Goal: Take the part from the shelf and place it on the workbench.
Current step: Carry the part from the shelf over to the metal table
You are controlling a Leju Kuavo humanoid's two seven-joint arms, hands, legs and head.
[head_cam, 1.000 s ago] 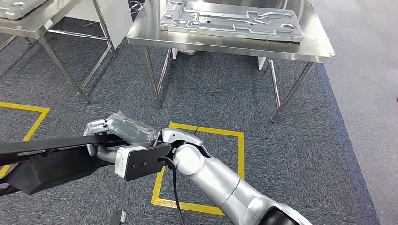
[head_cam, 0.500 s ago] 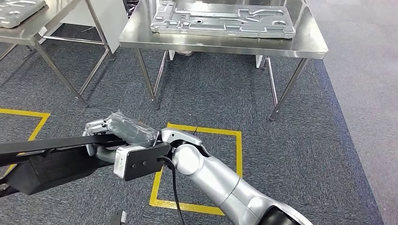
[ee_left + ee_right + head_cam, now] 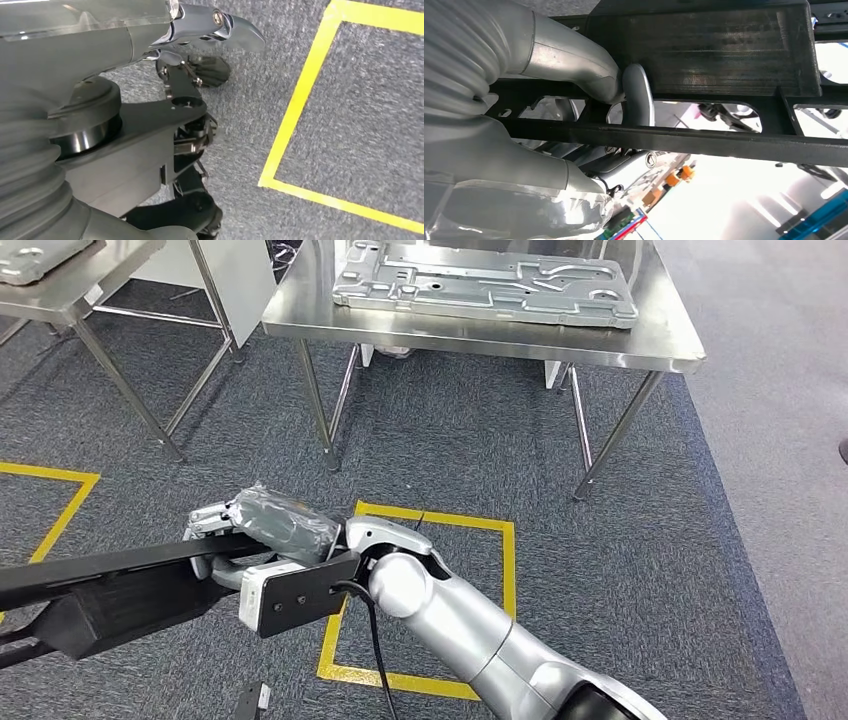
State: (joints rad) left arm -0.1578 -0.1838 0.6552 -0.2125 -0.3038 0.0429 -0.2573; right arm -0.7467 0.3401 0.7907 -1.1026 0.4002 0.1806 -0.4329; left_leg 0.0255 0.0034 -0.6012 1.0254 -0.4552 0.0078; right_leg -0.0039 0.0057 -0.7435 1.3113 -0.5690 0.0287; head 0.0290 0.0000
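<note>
My right hand (image 3: 262,524), under a plastic-wrapped grey cover, grips a long black frame-like part (image 3: 130,585) low at the left of the head view, over the carpet. In the right wrist view the fingers (image 3: 636,95) hook around a bar of the black part (image 3: 704,50). The steel workbench (image 3: 480,335) stands ahead, apart from the part, with a grey stamped metal plate (image 3: 485,285) lying on it. My left hand (image 3: 192,100) hangs over the carpet with nothing in it, thumb apart from the silver-grey fingers.
A second steel table (image 3: 70,285) stands at the far left. Yellow tape (image 3: 505,580) marks a square on the grey carpet under my right arm, with another tape corner (image 3: 60,510) at the left. The small dark object (image 3: 250,702) low in the head view is my left wrist's camera mount.
The whole view has shifted a little, so the workbench sits slightly differently in the picture. My right hand still holds the black part in the same grip.
</note>
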